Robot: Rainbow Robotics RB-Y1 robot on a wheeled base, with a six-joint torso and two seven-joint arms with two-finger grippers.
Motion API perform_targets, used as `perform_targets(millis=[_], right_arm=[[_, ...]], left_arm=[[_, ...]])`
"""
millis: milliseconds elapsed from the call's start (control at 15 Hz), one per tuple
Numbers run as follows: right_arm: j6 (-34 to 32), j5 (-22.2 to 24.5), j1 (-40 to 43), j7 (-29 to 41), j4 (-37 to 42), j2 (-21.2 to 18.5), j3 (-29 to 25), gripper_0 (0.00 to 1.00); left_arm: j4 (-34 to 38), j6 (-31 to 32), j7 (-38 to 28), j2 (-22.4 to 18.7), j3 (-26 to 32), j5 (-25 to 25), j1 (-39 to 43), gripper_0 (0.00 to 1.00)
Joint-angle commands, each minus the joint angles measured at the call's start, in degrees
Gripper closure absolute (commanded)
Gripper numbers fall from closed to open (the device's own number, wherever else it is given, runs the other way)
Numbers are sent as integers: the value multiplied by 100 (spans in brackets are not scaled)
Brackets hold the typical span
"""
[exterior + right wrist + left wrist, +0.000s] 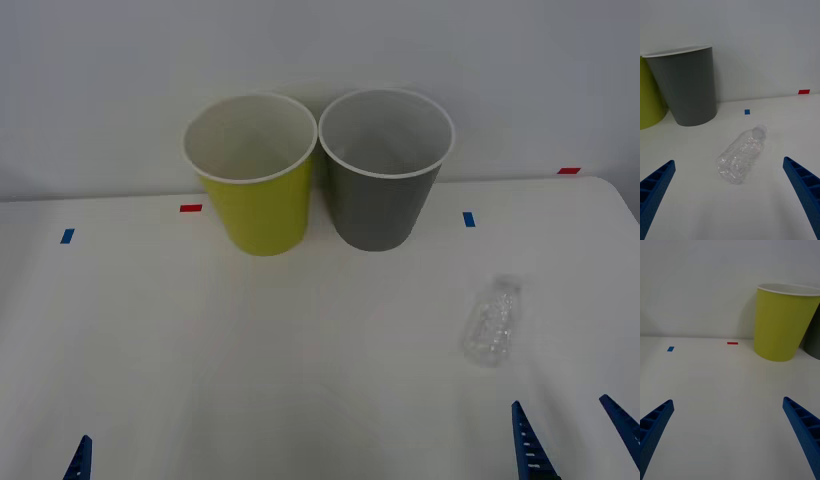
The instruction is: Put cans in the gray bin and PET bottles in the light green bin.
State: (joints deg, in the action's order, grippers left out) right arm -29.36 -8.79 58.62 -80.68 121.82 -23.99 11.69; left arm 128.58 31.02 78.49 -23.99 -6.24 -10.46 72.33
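Right pincer spread wide, empty, near the lying PET bottle; left pincer likewise wide and empty, but far from the bottle.

Right claw: low at near right edge of front view, two blue ribbed fingers spread wide, nothing between them, pointing forward. Left claw: low at near left, fingers likewise spread wide apart, nothing held; single blue fingertip at front view's lower edge. Both claws level, facing forward over worktop.
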Motion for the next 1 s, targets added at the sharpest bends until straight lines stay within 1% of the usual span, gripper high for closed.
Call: perform_targets(millis=[67,1000], right_arm=[[0,0,0,0,0,0,0,0],[0,0,0,0,0,0,0,0]], left_arm=[[0,0,0,0,0,0,0,0],[0,0,0,0,0,0,0,0]])
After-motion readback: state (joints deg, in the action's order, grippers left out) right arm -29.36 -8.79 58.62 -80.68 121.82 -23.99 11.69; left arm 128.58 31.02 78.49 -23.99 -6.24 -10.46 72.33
